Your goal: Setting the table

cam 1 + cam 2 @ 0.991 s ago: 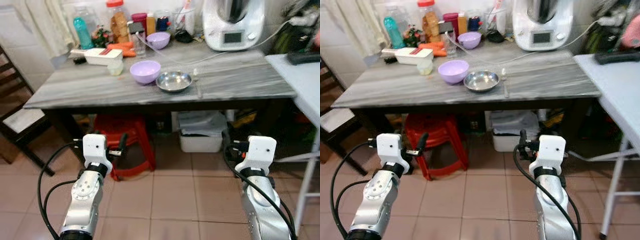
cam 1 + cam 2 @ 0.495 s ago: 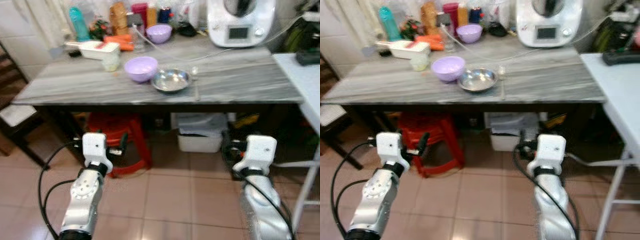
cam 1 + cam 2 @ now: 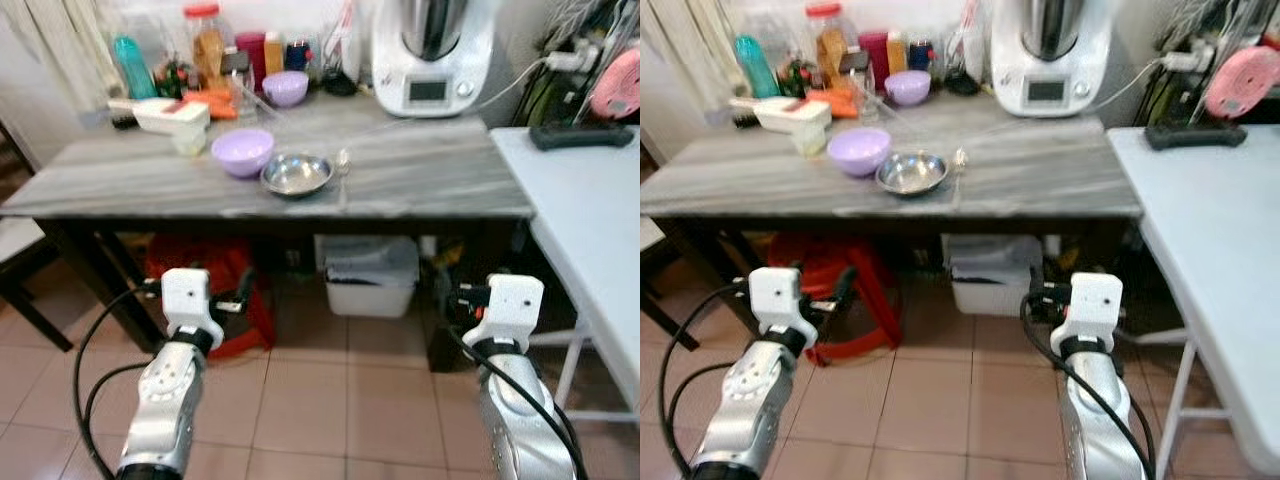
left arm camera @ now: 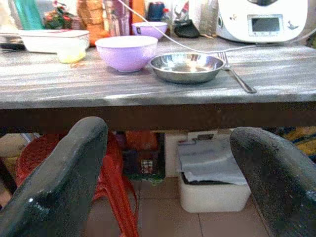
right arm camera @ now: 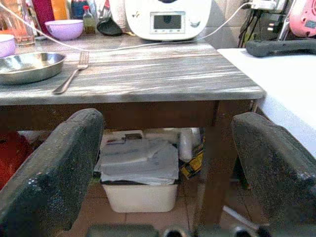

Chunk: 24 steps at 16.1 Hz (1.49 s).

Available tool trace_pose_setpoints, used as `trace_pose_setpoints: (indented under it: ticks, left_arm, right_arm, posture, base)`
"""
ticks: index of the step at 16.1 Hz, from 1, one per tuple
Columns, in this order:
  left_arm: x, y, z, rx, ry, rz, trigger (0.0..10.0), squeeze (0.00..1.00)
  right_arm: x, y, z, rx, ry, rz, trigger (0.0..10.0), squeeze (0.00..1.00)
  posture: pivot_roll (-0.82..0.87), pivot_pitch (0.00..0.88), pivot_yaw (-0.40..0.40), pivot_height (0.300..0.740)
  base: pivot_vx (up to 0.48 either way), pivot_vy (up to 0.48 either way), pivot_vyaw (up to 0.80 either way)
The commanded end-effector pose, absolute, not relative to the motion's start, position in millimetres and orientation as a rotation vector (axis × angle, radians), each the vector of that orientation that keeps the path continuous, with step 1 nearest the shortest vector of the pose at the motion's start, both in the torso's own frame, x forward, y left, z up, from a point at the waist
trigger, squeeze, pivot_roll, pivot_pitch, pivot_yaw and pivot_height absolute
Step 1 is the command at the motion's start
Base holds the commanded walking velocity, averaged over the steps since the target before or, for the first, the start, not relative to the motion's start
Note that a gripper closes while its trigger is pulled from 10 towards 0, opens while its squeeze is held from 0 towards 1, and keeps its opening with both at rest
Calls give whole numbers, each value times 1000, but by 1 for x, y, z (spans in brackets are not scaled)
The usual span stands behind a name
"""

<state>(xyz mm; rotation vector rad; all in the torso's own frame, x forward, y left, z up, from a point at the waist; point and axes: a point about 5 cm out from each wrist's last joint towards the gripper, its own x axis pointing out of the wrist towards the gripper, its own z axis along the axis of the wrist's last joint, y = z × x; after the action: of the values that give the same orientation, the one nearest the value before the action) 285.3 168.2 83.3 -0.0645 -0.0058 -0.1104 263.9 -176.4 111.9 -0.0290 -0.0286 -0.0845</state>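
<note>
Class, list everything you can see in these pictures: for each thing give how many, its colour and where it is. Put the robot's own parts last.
Table: 1, grey streaked top, ahead of the robot.
Bowls: 2, lilac; the larger bowl near the front, the smaller bowl at the back.
Steel dish: 1, silver, right of the larger bowl.
Fork: 1, silver, right of the dish.
Kitchen machine: 1, white, back right of the table.
Bottles and jars: several, mixed colours, back left.
Container: 1, white, back left.
Stool: 1, red, under the table.
Bin: 1, white, under the table.
Side table: 1, white, to the right.
Left claw: 1, black fingers, open, low before the table.
Right claw: 1, black fingers, open, low before the table.
</note>
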Motion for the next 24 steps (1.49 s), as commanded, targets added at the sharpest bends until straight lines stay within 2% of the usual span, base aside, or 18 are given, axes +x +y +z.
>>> trace_pose_setpoints:
  ticks: [1, 8, 21, 24]
  left_arm:
    - [286, 166, 85, -75, -10, -113, 10000, 0]
    - [287, 165, 80, -58, 31, -88, 10000, 0]
    - [289, 164, 81, -45, 37, -100, 10000, 0]
    - [288, 164, 80, -37, 36, -116, 10000, 0]
  right_arm:
    - [263, -178, 112, -33, -23, -83, 10000, 0]
    - [262, -178, 110, -28, -10, -76, 10000, 0]
    - [261, -178, 109, -20, -3, -87, 10000, 0]
    - [262, -178, 109, -19, -3, -87, 10000, 0]
  posture:
    - [-118, 0, 87, 740]
    - [-117, 0, 82, 740]
    - [-120, 0, 89, 740]
    - [-120, 0, 89, 740]
  base:
    - [0, 0, 0]
    - [0, 0, 0]
    - [-290, 0, 0]
    - [0, 0, 0]
